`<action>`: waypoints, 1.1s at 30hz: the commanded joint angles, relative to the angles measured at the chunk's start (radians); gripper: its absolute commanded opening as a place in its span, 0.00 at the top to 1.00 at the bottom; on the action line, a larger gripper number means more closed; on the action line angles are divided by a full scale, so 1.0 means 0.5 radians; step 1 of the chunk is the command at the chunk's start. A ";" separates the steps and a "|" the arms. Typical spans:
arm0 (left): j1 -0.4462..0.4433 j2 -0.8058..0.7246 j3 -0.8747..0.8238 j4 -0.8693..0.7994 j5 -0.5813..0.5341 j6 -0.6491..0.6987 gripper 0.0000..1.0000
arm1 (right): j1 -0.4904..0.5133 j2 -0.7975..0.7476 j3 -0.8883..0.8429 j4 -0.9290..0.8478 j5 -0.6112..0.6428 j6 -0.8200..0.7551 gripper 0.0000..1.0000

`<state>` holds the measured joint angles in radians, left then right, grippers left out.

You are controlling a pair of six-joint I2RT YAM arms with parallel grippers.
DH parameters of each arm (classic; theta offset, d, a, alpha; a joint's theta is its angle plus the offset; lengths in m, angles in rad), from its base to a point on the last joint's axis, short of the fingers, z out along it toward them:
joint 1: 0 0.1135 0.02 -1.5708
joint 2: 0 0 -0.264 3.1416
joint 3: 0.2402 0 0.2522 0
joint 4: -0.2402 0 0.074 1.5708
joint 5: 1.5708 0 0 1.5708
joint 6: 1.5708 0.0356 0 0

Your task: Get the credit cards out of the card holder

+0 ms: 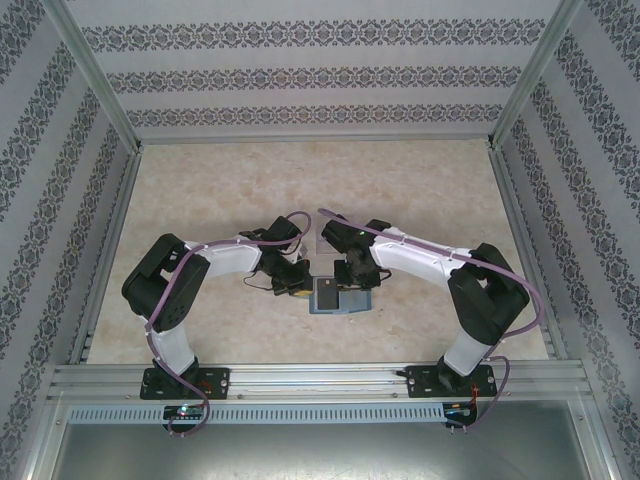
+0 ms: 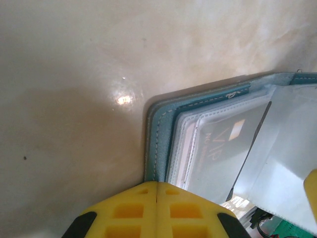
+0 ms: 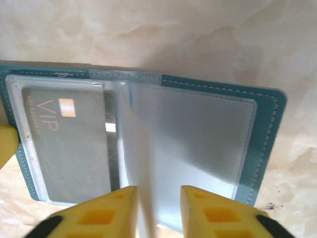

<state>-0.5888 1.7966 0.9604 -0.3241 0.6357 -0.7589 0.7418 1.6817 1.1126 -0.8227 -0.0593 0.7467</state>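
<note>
While the card holder [image 1: 338, 298] lies open on the tabletop [image 1: 250, 180], the left fingers [image 2: 129, 213] sit pressed together by its corner and the right fingers [image 3: 104, 213] stand spread around a limp clear sleeve [image 3: 136, 158]; the dark card [image 3: 64, 144] looks thin, stiff and slick, best pinched by an exposed edge

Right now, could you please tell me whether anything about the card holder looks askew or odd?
One clear sleeve of the card holder stands up on edge between the right pincer's fingers instead of lying flat. The dark VIP card sits in its pocket; nothing looks damaged.
</note>
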 commanded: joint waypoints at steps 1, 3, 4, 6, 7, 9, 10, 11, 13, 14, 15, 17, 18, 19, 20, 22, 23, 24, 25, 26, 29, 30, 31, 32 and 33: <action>-0.019 0.021 0.010 -0.073 -0.010 0.046 1.00 | -0.034 -0.047 -0.066 -0.031 0.030 -0.042 0.78; -0.018 0.023 0.009 -0.074 -0.010 0.043 1.00 | -0.051 -0.053 -0.092 -0.011 0.030 -0.053 0.83; -0.019 0.024 0.007 -0.070 -0.013 0.045 1.00 | -0.057 -0.050 -0.105 -0.004 0.033 -0.057 0.85; -0.019 0.034 0.005 -0.074 -0.019 0.046 1.00 | -0.071 -0.037 -0.125 0.004 0.048 -0.072 0.88; -0.019 0.041 0.004 -0.073 -0.022 0.045 1.00 | -0.074 -0.027 -0.130 -0.005 0.071 -0.077 0.89; -0.019 0.052 -0.003 -0.067 -0.022 0.042 1.00 | -0.074 -0.002 -0.136 -0.025 0.111 -0.090 0.89; -0.019 0.052 -0.009 -0.064 -0.025 0.042 1.00 | -0.074 0.011 -0.136 -0.038 0.129 -0.092 0.89; -0.019 0.053 -0.012 -0.064 -0.029 0.042 1.00 | -0.073 0.023 -0.136 -0.047 0.142 -0.098 0.89; -0.019 0.055 -0.014 -0.070 -0.032 0.042 1.00 | -0.072 0.043 -0.139 -0.056 0.164 -0.109 0.90; -0.019 0.058 -0.014 -0.073 -0.030 0.047 1.00 | -0.073 0.053 -0.137 -0.064 0.177 -0.112 0.89; -0.019 0.056 -0.016 -0.076 -0.034 0.045 1.00 | -0.075 0.062 -0.136 -0.074 0.186 -0.115 0.88; -0.019 0.055 -0.024 -0.076 -0.038 0.046 1.00 | -0.073 0.086 -0.122 -0.096 0.208 -0.124 0.83; -0.019 0.051 -0.027 -0.077 -0.038 0.042 1.00 | -0.075 0.095 -0.118 -0.113 0.223 -0.125 0.82; -0.019 0.046 -0.029 -0.079 -0.038 0.042 1.00 | -0.072 0.097 -0.112 -0.135 0.250 -0.125 0.80; -0.019 0.040 -0.028 -0.082 -0.040 0.042 1.00 | -0.072 0.096 -0.104 -0.156 0.267 -0.128 0.78; -0.019 0.023 -0.028 -0.094 -0.047 0.045 1.00 | -0.071 0.080 -0.098 -0.184 0.295 -0.130 0.76; -0.019 0.015 -0.026 -0.102 -0.049 0.045 1.00 | -0.072 0.067 -0.090 -0.203 0.311 -0.131 0.75; -0.019 0.006 -0.019 -0.111 -0.050 0.043 1.00 | -0.072 0.054 -0.082 -0.215 0.323 -0.134 0.73; -0.019 -0.005 -0.009 -0.132 -0.049 0.042 1.00 | -0.072 0.041 -0.075 -0.231 0.334 -0.134 0.72; -0.019 -0.024 0.005 -0.150 -0.049 0.042 1.00 | -0.073 0.029 -0.061 -0.252 0.346 -0.137 0.72; -0.020 -0.079 0.061 -0.203 -0.067 0.051 1.00 | -0.073 -0.014 -0.028 -0.301 0.372 -0.139 0.71; -0.019 -0.090 0.081 -0.226 -0.072 0.059 1.00 | -0.074 -0.028 -0.020 -0.311 0.373 -0.140 0.71; -0.019 -0.097 0.105 -0.244 -0.069 0.064 1.00 | -0.071 -0.050 -0.013 -0.319 0.369 -0.141 0.71; -0.019 -0.101 0.120 -0.254 -0.068 0.066 1.00 | -0.071 -0.071 -0.007 -0.325 0.366 -0.139 0.71; -0.019 -0.102 0.130 -0.253 -0.059 0.063 1.00 | -0.075 -0.094 0.001 -0.325 0.352 -0.138 0.71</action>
<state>-0.5892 1.7851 0.9882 -0.3870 0.6201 -0.7517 0.7086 1.6825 1.0821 -0.9401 0.0883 0.6811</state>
